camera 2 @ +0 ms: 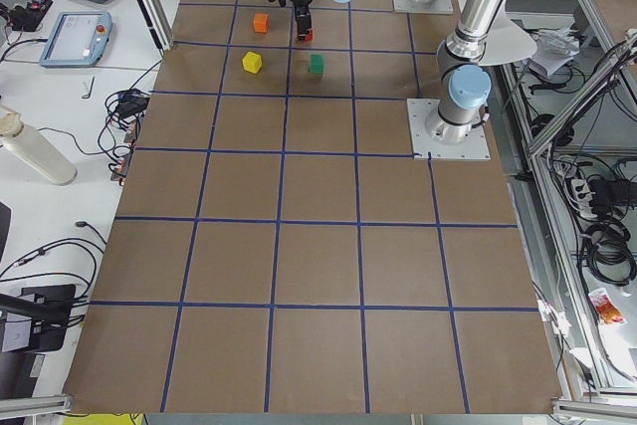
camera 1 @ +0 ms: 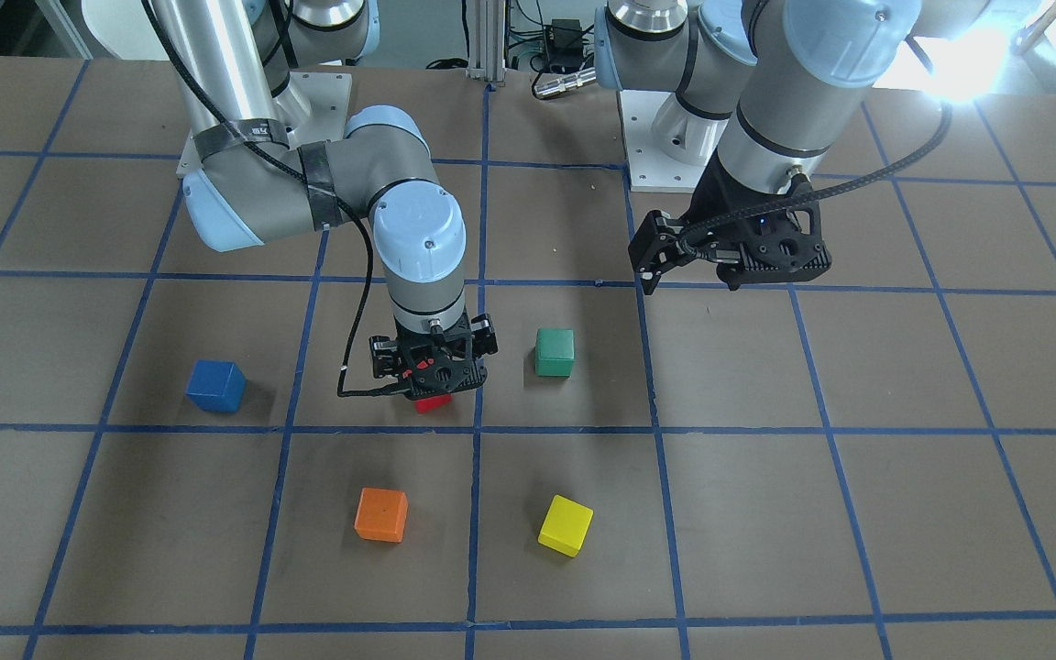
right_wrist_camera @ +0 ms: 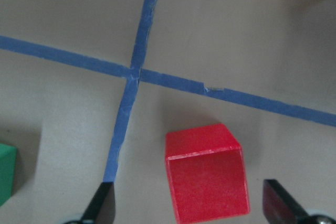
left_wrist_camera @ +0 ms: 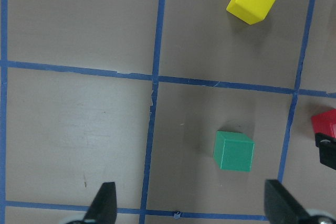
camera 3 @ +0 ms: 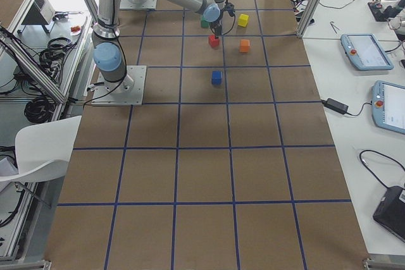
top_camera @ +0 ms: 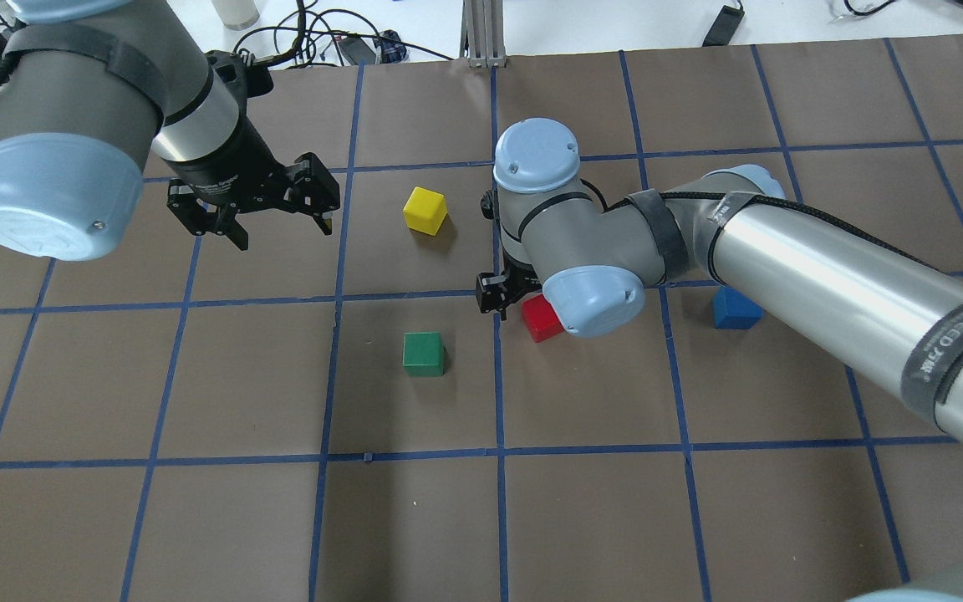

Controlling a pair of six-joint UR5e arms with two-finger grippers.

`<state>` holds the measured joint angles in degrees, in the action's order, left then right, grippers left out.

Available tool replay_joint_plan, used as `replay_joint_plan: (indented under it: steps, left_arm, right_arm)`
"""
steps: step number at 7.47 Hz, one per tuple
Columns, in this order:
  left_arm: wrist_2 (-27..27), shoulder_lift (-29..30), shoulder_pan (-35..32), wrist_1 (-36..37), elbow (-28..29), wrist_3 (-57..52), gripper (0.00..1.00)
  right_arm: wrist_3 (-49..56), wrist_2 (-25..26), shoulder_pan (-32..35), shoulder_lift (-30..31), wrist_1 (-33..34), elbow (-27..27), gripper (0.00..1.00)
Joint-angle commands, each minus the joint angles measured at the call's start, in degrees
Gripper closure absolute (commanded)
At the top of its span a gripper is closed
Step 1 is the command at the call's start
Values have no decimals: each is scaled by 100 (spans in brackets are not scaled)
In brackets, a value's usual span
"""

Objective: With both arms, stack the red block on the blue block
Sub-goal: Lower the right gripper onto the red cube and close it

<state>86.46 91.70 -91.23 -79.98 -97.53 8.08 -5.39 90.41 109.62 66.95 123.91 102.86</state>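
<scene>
The red block [top_camera: 542, 318] sits on the table near the middle, also in the front view [camera 1: 433, 401]. My right gripper [camera 1: 434, 362] hangs straight down close over it. In the right wrist view the gripper [right_wrist_camera: 191, 205] is open and empty, and the red block [right_wrist_camera: 206, 179] lies between the two fingertips [right_wrist_camera: 105, 203], nearer the view's right one. The blue block [top_camera: 736, 308] stands alone on the table, partly behind my right forearm; it also shows in the front view [camera 1: 215, 385]. My left gripper [top_camera: 281, 230] is open and empty, held above the table off to the side.
A green block [top_camera: 424, 354] lies close beside the red one. A yellow block [top_camera: 425, 210] and an orange block [camera 1: 380, 514] lie farther out; the orange one is hidden by my right arm in the overhead view. Blue tape lines [top_camera: 498, 376] grid the brown table.
</scene>
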Motion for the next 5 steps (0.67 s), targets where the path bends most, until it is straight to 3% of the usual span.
replay_joint_plan:
  steps: [1, 2, 3, 5]
  left_arm:
    - [-6, 14, 0, 0, -2, 0, 0]
    - [-15, 40, 0, 0, -2, 9, 0]
    - [-15, 49, 0, 0, -2, 18, 0]
    - [-15, 23, 0, 0, -11, 18, 0]
  right_arm:
    - [99, 29, -19, -16, 167, 216, 0]
    - [117, 29, -37, -24, 256, 261, 0]
    - [100, 38, -46, -24, 257, 270, 9]
    - [-6, 20, -46, -59, 248, 261, 72]
